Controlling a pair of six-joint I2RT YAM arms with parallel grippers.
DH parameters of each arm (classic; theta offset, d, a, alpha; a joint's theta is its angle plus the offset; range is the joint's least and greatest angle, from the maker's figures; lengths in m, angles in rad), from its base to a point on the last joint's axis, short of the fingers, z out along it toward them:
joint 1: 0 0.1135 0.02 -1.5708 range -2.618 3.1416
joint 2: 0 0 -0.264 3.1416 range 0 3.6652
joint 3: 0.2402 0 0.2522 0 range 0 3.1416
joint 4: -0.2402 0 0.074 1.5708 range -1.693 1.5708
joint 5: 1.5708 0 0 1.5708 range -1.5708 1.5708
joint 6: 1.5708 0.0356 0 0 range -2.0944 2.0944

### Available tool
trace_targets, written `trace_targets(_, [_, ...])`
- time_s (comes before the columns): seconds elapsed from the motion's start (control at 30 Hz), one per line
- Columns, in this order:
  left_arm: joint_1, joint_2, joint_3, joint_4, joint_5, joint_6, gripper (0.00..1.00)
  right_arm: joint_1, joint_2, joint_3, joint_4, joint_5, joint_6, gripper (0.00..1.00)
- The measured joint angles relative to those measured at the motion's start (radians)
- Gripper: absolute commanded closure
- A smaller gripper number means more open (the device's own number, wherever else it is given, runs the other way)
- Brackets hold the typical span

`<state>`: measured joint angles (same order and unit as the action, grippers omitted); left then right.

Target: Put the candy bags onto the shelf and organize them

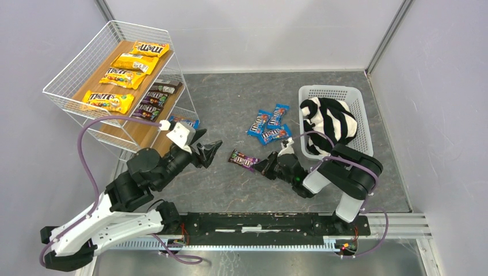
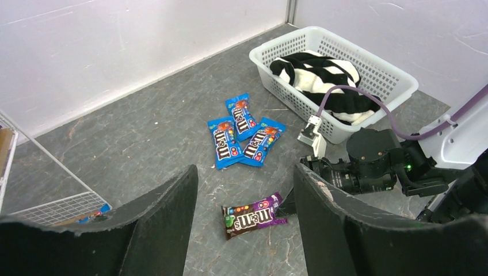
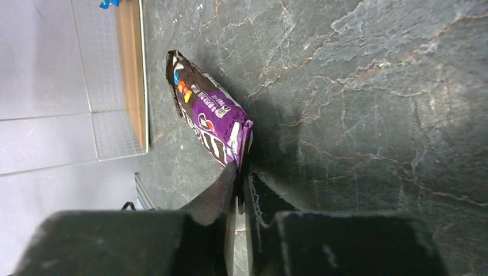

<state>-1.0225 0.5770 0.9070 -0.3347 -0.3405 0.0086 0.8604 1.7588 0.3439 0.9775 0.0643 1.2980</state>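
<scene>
A purple and brown candy bag (image 1: 244,160) lies on the grey floor mid-table. My right gripper (image 1: 265,167) is shut on its right end; in the right wrist view the bag (image 3: 210,123) is pinched at its edge between the fingertips (image 3: 240,172). It also shows in the left wrist view (image 2: 252,214). My left gripper (image 1: 212,150) is open and empty, just left of that bag. Three blue bags (image 1: 269,126) lie farther back. The shelf (image 1: 124,86) at the left holds several yellow bags (image 1: 124,77) on top, dark bags (image 1: 154,99) on the middle board and a blue one (image 1: 185,121) lower.
A white lattice basket (image 1: 357,100) with a black-and-white striped cloth (image 1: 327,119) stands at the right, close behind my right arm. Grey walls enclose the table on the left, back and right.
</scene>
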Motion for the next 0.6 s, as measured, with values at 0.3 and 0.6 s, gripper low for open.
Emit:
trace_targets(0.3, [0.000,0.046,0.175,-0.056,0.003,-0.036,0.29,0.005,-0.114,-0.006,-0.010,-0.021,-0.008,0.99])
trace_targets(0.6, [0.000,0.053,0.470,-0.106,0.003,-0.086,0.27,0.121,-0.227,0.127,-0.084,-0.023,0.008,0.99])
